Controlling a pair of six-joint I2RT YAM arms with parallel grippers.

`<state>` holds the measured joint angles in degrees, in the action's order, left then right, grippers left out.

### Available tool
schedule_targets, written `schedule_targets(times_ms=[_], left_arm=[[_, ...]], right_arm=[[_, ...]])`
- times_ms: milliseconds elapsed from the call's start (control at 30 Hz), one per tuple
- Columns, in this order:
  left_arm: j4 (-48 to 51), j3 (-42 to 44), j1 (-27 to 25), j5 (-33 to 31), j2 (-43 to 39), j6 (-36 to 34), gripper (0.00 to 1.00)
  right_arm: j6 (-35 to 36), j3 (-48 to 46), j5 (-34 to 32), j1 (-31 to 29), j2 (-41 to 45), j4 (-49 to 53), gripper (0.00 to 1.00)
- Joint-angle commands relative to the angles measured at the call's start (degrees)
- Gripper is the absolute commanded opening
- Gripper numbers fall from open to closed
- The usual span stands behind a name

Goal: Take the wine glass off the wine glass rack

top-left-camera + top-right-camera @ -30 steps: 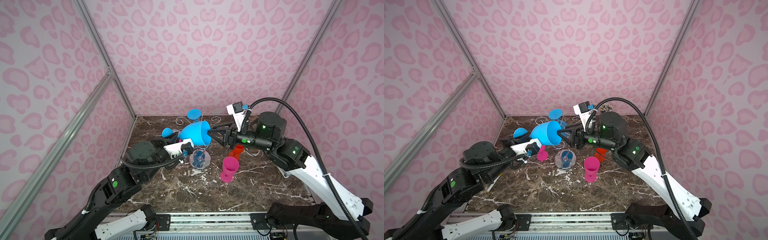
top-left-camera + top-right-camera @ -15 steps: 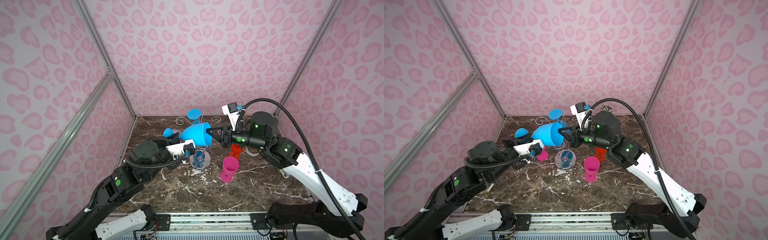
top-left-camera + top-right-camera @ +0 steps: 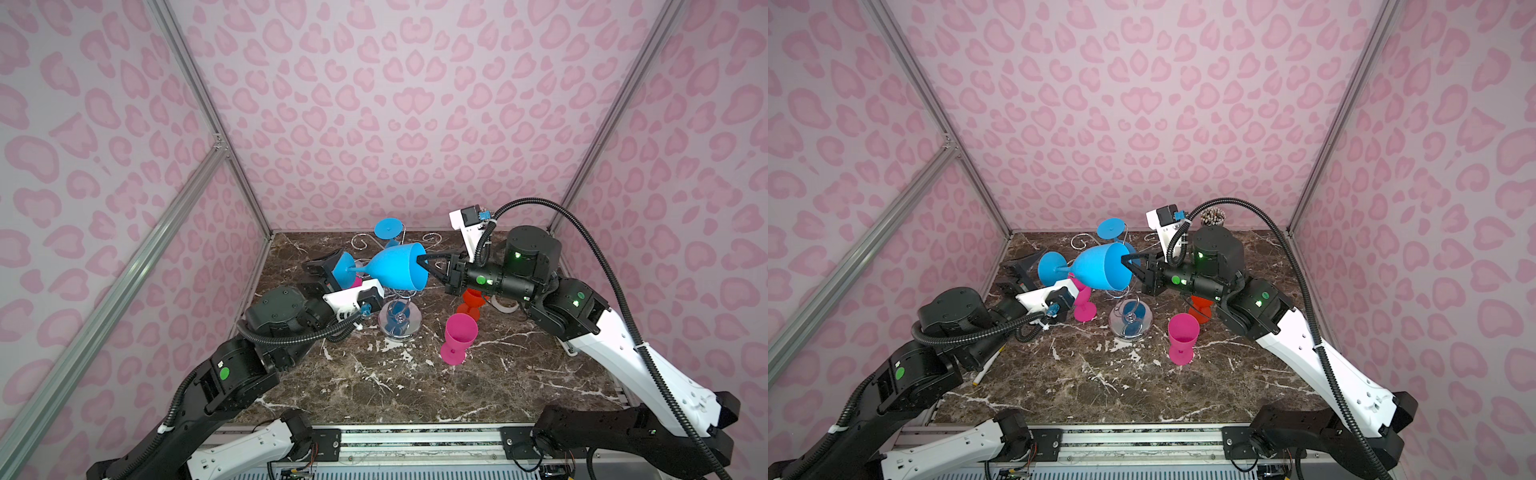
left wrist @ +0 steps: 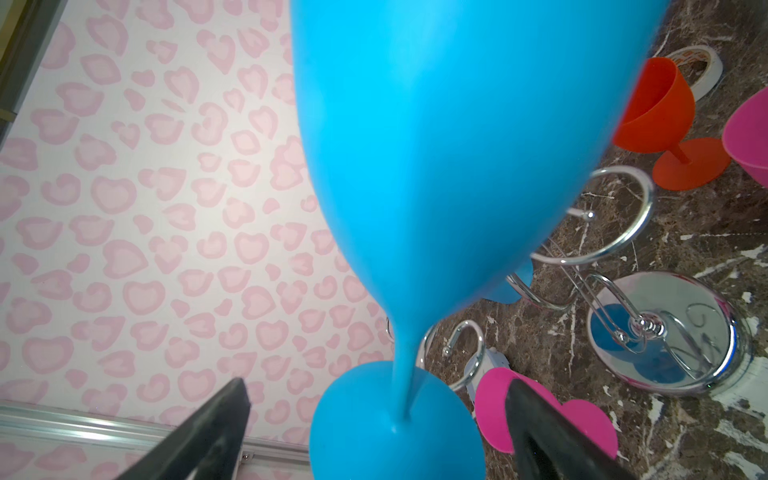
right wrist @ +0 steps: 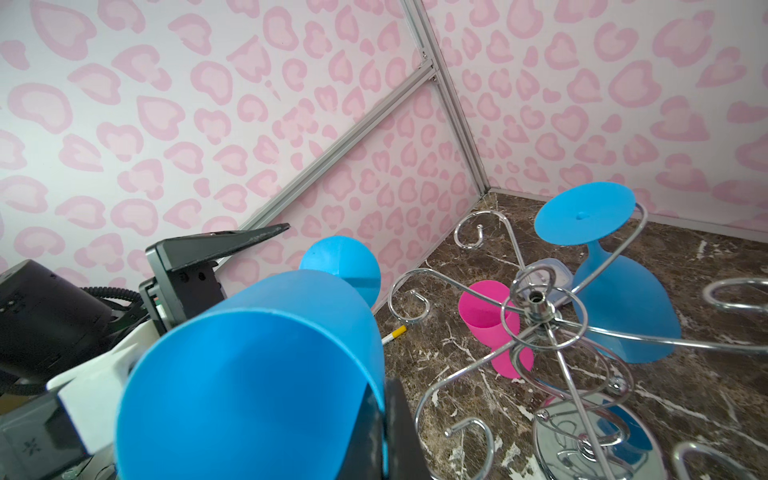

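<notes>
My R gripper (image 3: 423, 262) pinches the rim of the blue wine glass (image 3: 390, 270), mid frame, just above the wine glass rack (image 3: 400, 323). The glass lies sideways, foot to the left, mouth to the right. L gripper (image 4: 376, 399) is spread wide round the foot. The table (image 3: 395, 386) has free room at lower middle. A pink cup (image 3: 459, 336) stands lower right, so I'd steer clear.

Orange goblet (image 4: 652, 108) beside tape roll (image 4: 715, 75); pink goblet (image 3: 460, 332) upright on marble tabletop (image 3: 374, 386).
</notes>
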<state>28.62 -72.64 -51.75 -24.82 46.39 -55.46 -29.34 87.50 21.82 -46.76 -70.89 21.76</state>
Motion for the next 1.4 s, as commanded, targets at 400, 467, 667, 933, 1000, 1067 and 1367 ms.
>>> schedule_targets(times_ms=[400, 467, 667, 933, 1000, 1067, 1367], left_arm=[[-4.13, 1.12, 0.06, 0.72, -7.82, 9.69, 0.97], [-4.61, 1.47, 0.09, 0.82, -8.84, 10.67, 0.97], [-7.34, 3.27, 0.07, 0.56, -11.70, 12.96, 0.97], [-8.67, 4.77, 0.07, -0.01, -13.50, 15.11, 0.97], [-8.78, 4.94, 0.07, -0.28, -13.59, 15.42, 0.97], [-8.76, 4.99, 0.07, -0.24, -13.61, 15.86, 0.97], [-8.78, 5.66, 0.07, -0.15, -13.78, 17.64, 0.97]], right_arm=[[8.31, -0.32, -4.37, 0.30, 5.59, 1.87, 0.00], [9.98, -0.57, -4.86, 0.28, 6.87, 3.37, 0.00], [13.96, -1.90, -0.36, 0.20, 10.08, 7.18, 0.00], [20.02, -10.08, -5.56, -4.33, 15.25, 15.03, 0.00], [21.03, -12.09, -7.71, -6.16, 16.65, 16.42, 0.00], [21.44, -13.56, -9.84, -7.55, 17.81, 18.19, 0.00], [17.64, -17.02, -18.63, -11.06, 18.20, 27.78, 0.00]])
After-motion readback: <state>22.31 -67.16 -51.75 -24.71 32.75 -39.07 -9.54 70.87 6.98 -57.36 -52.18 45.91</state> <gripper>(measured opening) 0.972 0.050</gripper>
